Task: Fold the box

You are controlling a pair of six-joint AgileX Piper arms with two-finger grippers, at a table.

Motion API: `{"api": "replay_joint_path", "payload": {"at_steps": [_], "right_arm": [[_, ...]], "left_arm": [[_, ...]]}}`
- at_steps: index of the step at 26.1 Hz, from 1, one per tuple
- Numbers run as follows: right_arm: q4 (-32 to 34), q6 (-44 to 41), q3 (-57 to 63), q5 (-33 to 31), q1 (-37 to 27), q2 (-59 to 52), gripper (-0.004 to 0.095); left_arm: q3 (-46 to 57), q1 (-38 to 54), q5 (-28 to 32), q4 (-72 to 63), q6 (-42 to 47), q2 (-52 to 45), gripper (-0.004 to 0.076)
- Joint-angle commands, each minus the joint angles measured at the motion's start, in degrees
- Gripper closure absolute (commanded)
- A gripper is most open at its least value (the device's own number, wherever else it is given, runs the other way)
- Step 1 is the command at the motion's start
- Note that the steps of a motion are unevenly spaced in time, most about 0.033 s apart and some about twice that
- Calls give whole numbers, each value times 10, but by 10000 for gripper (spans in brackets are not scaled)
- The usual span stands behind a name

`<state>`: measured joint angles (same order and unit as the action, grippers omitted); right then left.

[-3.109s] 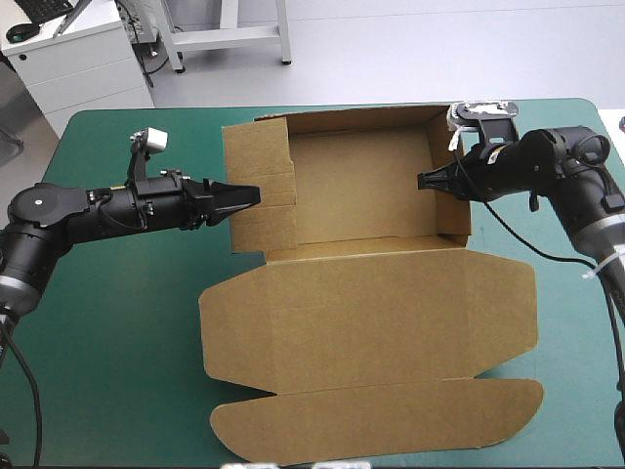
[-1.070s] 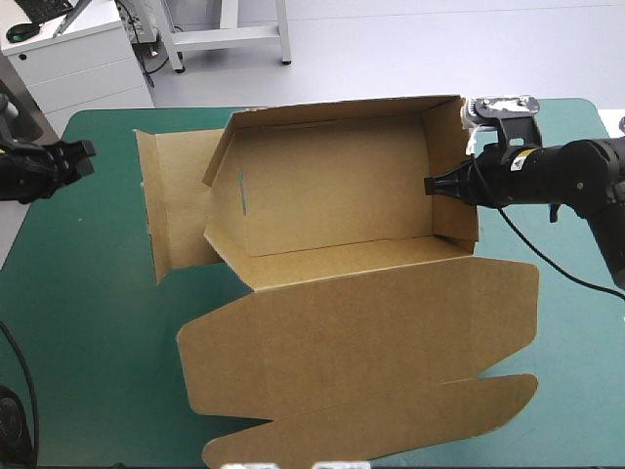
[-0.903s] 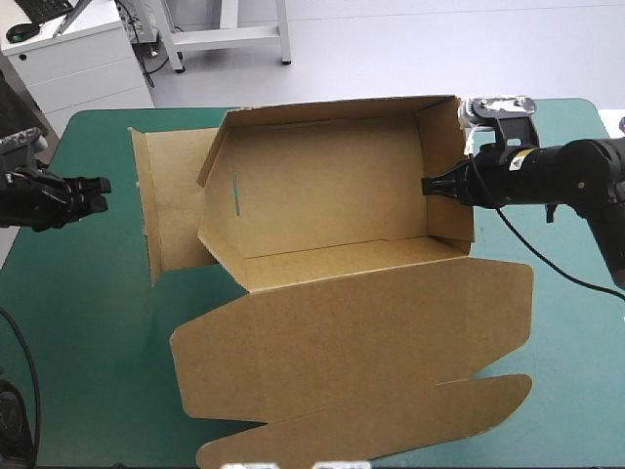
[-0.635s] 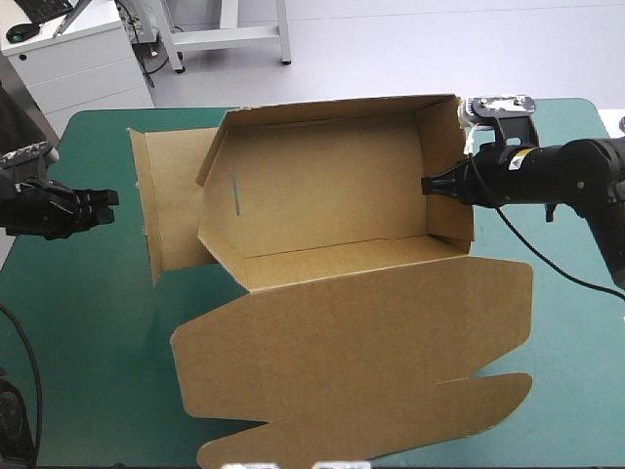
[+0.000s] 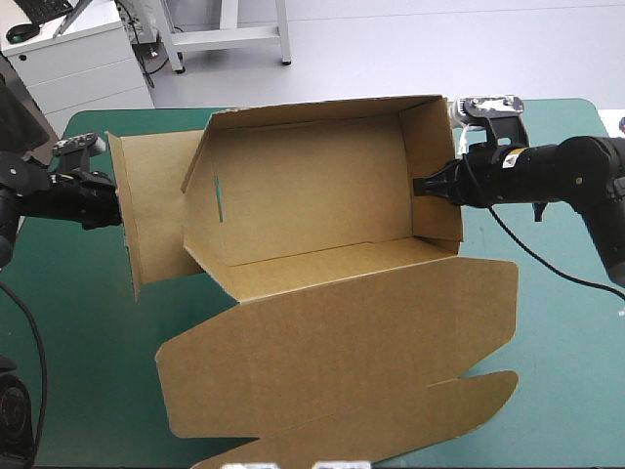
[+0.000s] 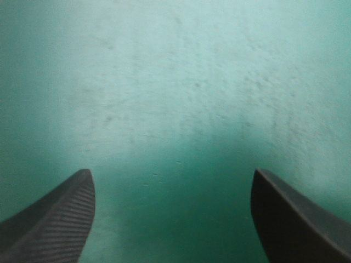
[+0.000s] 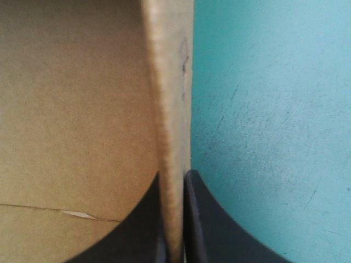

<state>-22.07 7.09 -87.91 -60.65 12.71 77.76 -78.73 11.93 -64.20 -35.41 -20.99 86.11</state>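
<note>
The brown box (image 5: 322,195) stands as an open tray, its back and right walls raised. Its left flap (image 5: 151,210) is swung outward and its wide lid (image 5: 342,332) lies flat toward the table's near edge. My right gripper (image 5: 420,186) is shut on the tray's right wall. In the right wrist view that wall's edge (image 7: 170,98) runs up between the black fingers of the right gripper (image 7: 175,219). My left gripper (image 5: 112,207) sits at the outer edge of the left flap. In its own view the left gripper (image 6: 173,219) stands open over bare cover.
The teal-green cover (image 5: 557,332) shows bare to the right of the lid and at the front left (image 5: 78,371). The lid's tuck flap (image 5: 391,420) reaches the table's near edge. Only cover (image 6: 175,82) lies ahead of the left gripper.
The left flap swung out from the tray. The box slid left with the right gripper still on its wall. The left gripper drew back, then came right to the flap's edge.
</note>
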Motion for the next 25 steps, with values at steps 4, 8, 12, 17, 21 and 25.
{"api": "replay_joint_path", "payload": {"at_steps": [4,8,12,17,21,25], "right_arm": [[-33,2,-20,63,0,31,922],[-23,2,-20,106,-1,49,922],[-19,2,-21,113,-1,59,922],[5,-5,-21,124,-1,70,922],[38,-23,-21,124,-1,77,922],[55,-30,-21,129,-1,77,922]], "left_arm": [[-14,-23,-46,-161,-80,-6,163],[-14,-23,-92,-264,-127,-6,163],[-14,-31,-94,-301,-137,-6,163],[-15,-73,-94,-301,-152,-6,163],[-16,-94,-94,-302,-153,-6,167],[-17,-97,-94,-325,-158,-11,168]]}}
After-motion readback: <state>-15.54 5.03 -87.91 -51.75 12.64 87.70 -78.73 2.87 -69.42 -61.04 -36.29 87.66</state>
